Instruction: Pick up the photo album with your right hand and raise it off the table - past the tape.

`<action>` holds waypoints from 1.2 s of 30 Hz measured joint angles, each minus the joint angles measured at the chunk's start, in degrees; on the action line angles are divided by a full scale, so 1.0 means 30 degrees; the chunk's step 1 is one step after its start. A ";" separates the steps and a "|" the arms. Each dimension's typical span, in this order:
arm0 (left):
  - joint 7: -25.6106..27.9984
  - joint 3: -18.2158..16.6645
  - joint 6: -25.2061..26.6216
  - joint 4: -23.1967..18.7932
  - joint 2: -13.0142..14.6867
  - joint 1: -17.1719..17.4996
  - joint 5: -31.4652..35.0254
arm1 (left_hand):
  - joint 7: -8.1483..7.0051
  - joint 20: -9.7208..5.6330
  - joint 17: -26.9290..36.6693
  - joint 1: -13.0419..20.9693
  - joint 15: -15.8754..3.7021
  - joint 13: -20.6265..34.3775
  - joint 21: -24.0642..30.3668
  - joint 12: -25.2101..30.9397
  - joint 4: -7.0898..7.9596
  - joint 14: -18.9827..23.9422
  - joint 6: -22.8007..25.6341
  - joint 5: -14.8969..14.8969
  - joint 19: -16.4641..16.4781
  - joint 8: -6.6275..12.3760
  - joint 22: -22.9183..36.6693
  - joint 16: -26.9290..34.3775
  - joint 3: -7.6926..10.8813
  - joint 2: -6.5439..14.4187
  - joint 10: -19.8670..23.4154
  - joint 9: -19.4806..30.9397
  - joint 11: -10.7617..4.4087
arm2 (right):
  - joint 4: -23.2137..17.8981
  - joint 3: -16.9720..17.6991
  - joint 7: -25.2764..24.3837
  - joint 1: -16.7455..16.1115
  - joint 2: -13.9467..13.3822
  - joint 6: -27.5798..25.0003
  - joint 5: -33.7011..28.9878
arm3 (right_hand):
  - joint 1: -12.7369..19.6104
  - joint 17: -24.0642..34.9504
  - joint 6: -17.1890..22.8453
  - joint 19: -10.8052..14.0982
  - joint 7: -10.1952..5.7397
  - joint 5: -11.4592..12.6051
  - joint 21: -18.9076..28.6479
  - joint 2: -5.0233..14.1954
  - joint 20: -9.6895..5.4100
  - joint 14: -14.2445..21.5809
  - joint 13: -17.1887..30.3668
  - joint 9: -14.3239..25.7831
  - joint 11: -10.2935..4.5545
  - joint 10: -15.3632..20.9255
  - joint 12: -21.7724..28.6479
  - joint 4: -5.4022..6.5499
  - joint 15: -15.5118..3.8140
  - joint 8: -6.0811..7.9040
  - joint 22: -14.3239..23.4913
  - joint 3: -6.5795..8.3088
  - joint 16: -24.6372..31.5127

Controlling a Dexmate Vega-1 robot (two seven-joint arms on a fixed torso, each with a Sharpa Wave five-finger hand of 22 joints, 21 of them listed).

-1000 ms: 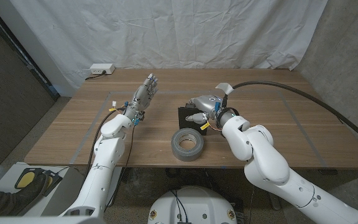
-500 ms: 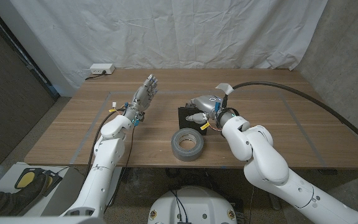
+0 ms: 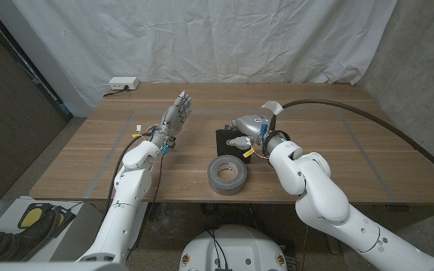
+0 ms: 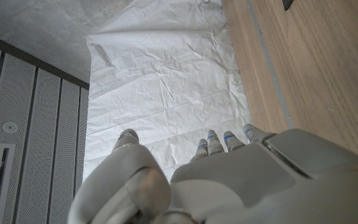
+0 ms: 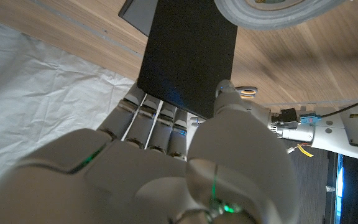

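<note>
— So where's the photo album (image 3: 227, 140)?
— On the table (image 3: 337, 150), just behind the grey tape (image 3: 228, 175), black and unlabelled. Right hand (image 3: 246, 128) fingers (image 5: 160, 121) curl over its far edge; lifted or not, I can't tell.
— Left hand (image 3: 175, 113)?
— Raised, fingers apart, holding nothing.

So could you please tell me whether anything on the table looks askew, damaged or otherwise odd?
Nothing stands out. The photo album is undamaged in the right robot hand, and the tape roll sits flat beside it.
</note>
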 measured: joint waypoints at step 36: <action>-0.0152 0.0093 0.0153 0.0743 -0.0048 -0.0476 0.0050 | 0.0000 0.0000 -0.0001 0.0074 -0.0005 0.0000 0.0000 0.0000 -0.0001 0.0005 0.0000 -0.0138 0.0000 0.0000 -0.0004 0.0000 -0.0153 0.0074 0.0000 0.0000 0.0000 | 0.0450 0.0035 -0.0492 -0.0133 0.0310 0.0146 -0.0771 | 0.1587 -0.0053 0.2640 0.0780 -0.1121 -0.0538 0.0516 0.0522 -0.0100 0.1886 -0.0088 0.0092 -0.0757 0.2394 0.0145 -0.0242 -0.0576 0.0441 0.0175 0.0242 0.0222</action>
